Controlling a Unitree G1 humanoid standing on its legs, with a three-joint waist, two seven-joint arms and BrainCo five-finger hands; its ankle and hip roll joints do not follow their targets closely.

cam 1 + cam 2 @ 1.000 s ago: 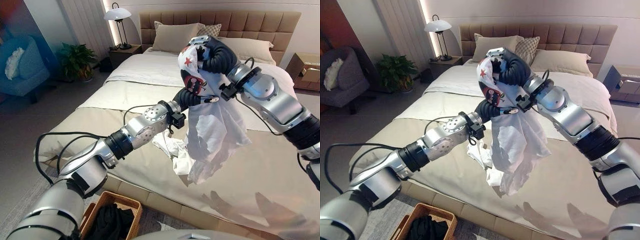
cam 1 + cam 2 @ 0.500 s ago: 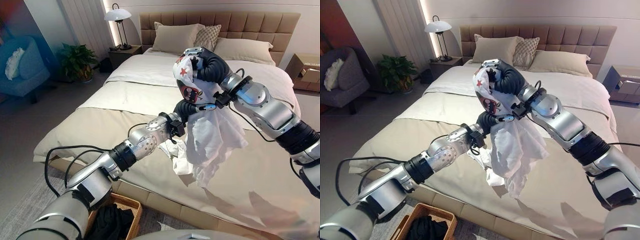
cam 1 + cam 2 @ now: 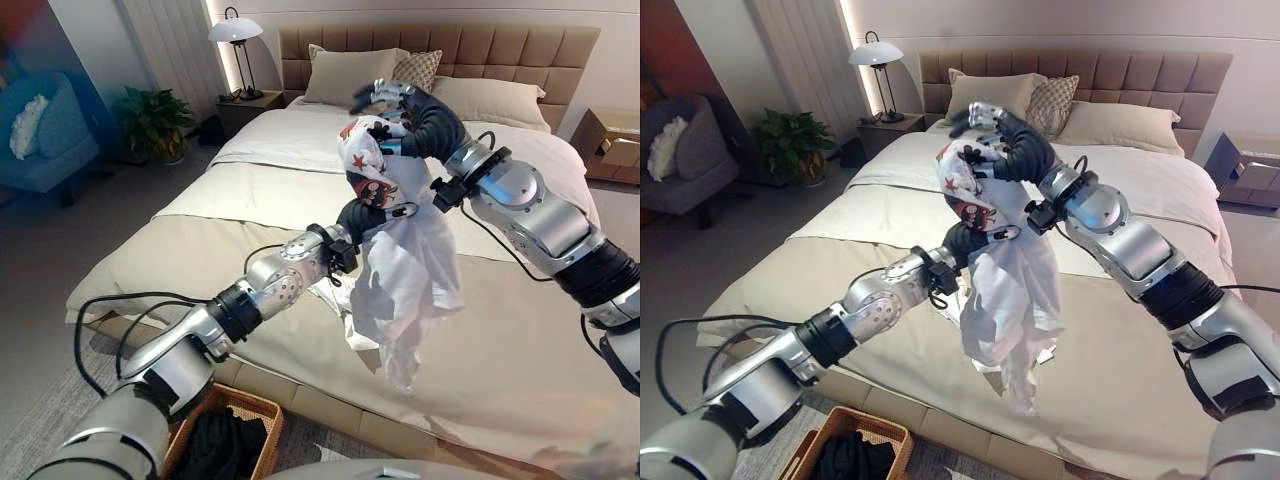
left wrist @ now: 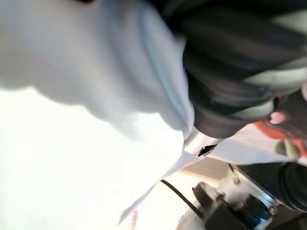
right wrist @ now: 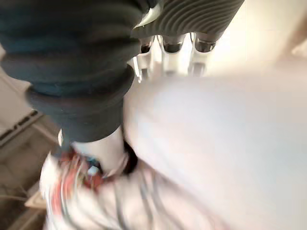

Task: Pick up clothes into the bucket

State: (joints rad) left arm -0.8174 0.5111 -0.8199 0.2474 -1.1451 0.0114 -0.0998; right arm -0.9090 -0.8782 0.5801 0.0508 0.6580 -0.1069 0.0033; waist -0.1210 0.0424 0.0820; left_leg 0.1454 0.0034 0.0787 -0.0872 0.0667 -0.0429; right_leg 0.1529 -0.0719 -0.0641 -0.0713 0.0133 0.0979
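1. Nearest you, at 7 o'clock on the floor, 1 wicker basket point(image 3: 262, 408) already holds dark clothing point(image 3: 220, 445). It sits well apart from the white garment point(image 3: 410, 275), which hangs in the air over the bed point(image 3: 520, 350).
2. Your left hand point(image 3: 362, 214) is clenched into the garment's upper part, under its red-and-black print. I'd judge this the only firm hold.
3. Past it, at 12 o'clock, your right hand point(image 3: 395, 100) sits at the garment's bunched top with fingers spread and relaxed, seemingly letting go.
4. More white cloth point(image 3: 340, 296) lies on the bed below the left wrist. It is a 2nd piece, not the garment's trailing end.
5. Risk: swinging toward the basket could snag the bed edge and loosen your hold.
6. Risk: the long hanging tail could drape outside the basket rim.
7. Farthest: 3 pillows point(image 3: 350, 72), 1 lamp point(image 3: 234, 30), 1 plant point(image 3: 152, 120), 1 armchair point(image 3: 45, 140).
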